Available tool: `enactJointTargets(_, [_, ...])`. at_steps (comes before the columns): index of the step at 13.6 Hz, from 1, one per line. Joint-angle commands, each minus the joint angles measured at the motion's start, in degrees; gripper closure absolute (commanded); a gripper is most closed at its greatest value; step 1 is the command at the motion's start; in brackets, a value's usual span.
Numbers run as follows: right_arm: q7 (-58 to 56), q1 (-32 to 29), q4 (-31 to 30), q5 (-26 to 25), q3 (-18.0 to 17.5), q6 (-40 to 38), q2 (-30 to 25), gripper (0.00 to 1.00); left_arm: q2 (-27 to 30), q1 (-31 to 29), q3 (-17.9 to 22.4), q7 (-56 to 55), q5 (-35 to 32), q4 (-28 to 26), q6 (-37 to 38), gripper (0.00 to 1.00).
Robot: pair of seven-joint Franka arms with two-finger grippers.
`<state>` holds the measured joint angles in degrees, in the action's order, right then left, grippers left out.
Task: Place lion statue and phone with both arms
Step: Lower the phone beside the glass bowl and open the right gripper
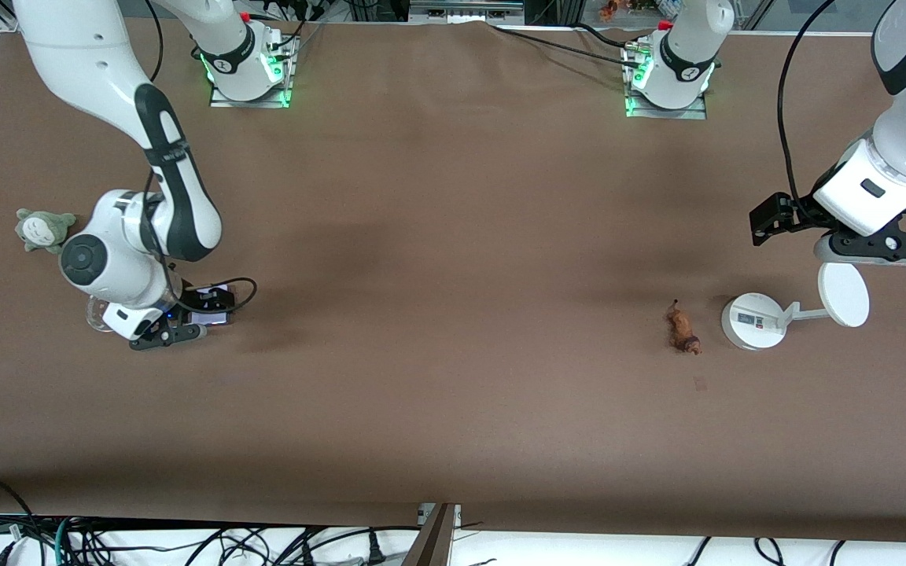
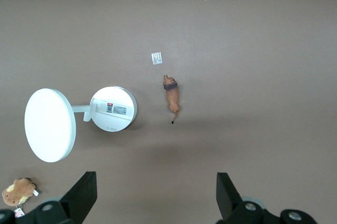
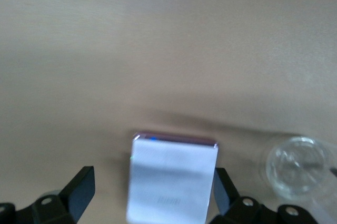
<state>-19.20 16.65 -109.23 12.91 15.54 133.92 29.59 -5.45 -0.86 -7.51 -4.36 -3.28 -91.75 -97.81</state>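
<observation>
The lion statue [image 1: 683, 330], small and orange-brown, lies on the brown table toward the left arm's end, beside the white stand; it also shows in the left wrist view [image 2: 171, 95]. My left gripper [image 1: 882, 251] is open and empty, up in the air over the stand's disc; its own view [image 2: 155, 195] shows bare table between the fingers. The pale lavender-white phone [image 1: 213, 317] lies flat toward the right arm's end. My right gripper [image 1: 168, 334] is low over it and open. In the right wrist view the phone [image 3: 171, 179] lies between the gripper's [image 3: 152, 192] fingers, closer to one finger.
A white round-based stand [image 1: 753, 321] with a disc [image 1: 844, 295] stands beside the lion; it shows in the left wrist view [image 2: 111, 109]. A clear glass [image 3: 297, 166] stands next to the phone. A grey-green plush [image 1: 44, 228] and a brown plush [image 2: 18, 191] lie near the table's ends.
</observation>
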Motion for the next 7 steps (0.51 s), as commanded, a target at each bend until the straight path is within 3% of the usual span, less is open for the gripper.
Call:
enactJointTargets(1, [0.12,0.22,2.69,0.63,1.76,-13.27,-6.37,0.0,-0.18,0.07,0.04,0.75,-0.24,0.95,0.87,0.0])
enactJointTargets(4, [5.73,0.31,12.86,-4.54,2.22,-31.99,-9.72,0.0,-0.09,0.07,0.13,0.67,-0.24,0.87,0.96,0.0])
enactJointTargets(7, [9.79,0.57,26.65,-5.79,2.04,-50.89,-10.08,0.0,-0.18,0.07,0.04,0.67,-0.24,0.87,0.87,0.0])
